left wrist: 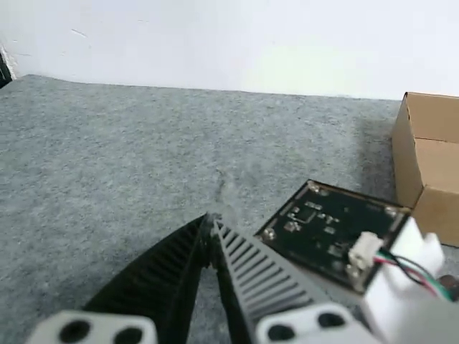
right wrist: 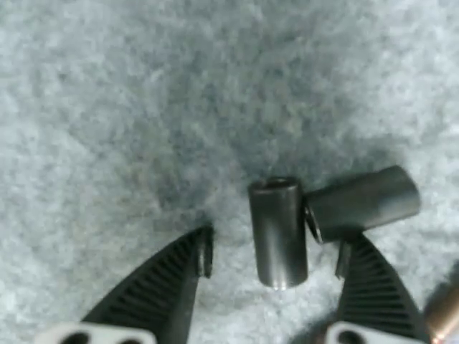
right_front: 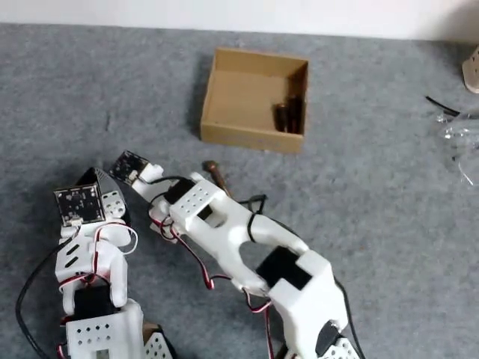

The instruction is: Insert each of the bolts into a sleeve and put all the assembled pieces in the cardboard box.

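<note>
Two dark metal sleeves lie on the grey carpet in the right wrist view. One sleeve (right wrist: 278,231) sits between the fingers of my open right gripper (right wrist: 276,256). The other sleeve (right wrist: 362,202) lies across, touching the first one's end, by the far fingertip. A copper-coloured bolt (right_front: 213,173) lies beside the right arm (right_front: 206,213), in front of the cardboard box (right_front: 251,138). Dark assembled pieces (right_front: 290,114) rest in the box's right corner. My left gripper (left wrist: 211,231) is shut with nothing in it, raised over bare carpet beside the right arm's camera board (left wrist: 330,226).
The cardboard box's corner (left wrist: 430,165) stands past the right arm in the left wrist view. Clear plastic pieces and a black wire (right_front: 456,127) lie at the table's far right. Open carpet stretches left of the box and right of the right arm.
</note>
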Tool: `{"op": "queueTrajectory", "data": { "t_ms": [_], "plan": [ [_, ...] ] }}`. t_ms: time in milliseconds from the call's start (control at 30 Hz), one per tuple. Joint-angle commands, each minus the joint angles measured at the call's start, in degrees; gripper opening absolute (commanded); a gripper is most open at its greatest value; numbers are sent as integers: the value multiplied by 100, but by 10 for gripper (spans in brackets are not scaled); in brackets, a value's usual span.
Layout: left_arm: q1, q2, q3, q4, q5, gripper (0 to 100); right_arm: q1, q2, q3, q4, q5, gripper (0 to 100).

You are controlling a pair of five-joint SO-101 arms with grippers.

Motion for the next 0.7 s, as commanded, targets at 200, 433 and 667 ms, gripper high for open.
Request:
{"op": "queueTrajectory", "data": {
  "t_ms": [200, 433, 667],
  "plan": [
    [-4, -101, 119, -132, 18, 7, -31, 259, -453, -31, 26, 80],
    [-4, -101, 119, -132, 18, 7, -31, 268, -444, -13, 18, 3],
    [-4, -92, 119, -132, 18, 7, 127, 145, -453, 277, 18, 4]
  ]
}}
